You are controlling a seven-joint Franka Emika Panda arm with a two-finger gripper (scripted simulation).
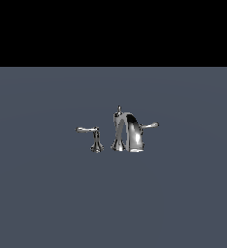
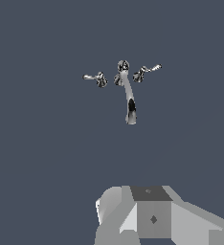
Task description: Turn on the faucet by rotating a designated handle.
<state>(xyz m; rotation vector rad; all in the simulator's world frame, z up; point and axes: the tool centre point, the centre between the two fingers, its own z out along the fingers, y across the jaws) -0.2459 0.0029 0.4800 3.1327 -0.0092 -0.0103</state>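
Note:
The faucet (image 1: pixel 127 131) is a small shiny chrome set with a wide arched spout and a knob-tipped rod on top. It stands mid-floor in the exterior view. The handle (image 1: pixel 151 125) is the short lever on the exterior view's right, angled slightly upward, its base mostly hidden behind the spout. The wrist view looks down on the faucet (image 2: pixel 128 95) and the handle (image 2: pixel 151 69) from well away. Only grey blocks of my gripper (image 2: pixel 145 215) show in the wrist view, far short of the faucet. Its fingertips are not distinguishable. The gripper is out of the exterior view.
A second, level lever (image 1: pixel 88 130) stands on a flared pedestal at the exterior view's left of the spout, also seen as a lever (image 2: pixel 92 77) in the wrist view. A flat grey-blue floor (image 1: pixel 47 193) surrounds the set.

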